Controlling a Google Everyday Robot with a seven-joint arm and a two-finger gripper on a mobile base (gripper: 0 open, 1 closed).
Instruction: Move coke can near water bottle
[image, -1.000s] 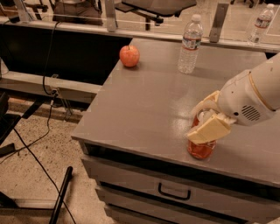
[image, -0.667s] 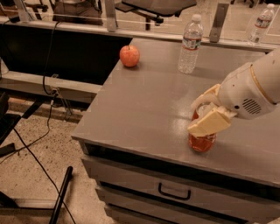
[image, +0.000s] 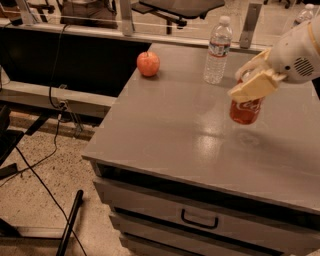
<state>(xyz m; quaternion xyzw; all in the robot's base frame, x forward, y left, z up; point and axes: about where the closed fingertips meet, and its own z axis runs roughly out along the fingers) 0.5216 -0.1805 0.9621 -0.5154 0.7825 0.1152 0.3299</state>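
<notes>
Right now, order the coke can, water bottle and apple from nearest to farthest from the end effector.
The end effector is over the right of the table.
1. coke can, gripped in it.
2. water bottle, just left, toward the back.
3. apple, far left, near the back.

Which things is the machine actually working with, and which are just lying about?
In the job: tall clear plastic water bottle; small red aluminium soda can, held in the pincer beside it.
Lying about: round red apple on the grey table.
</notes>
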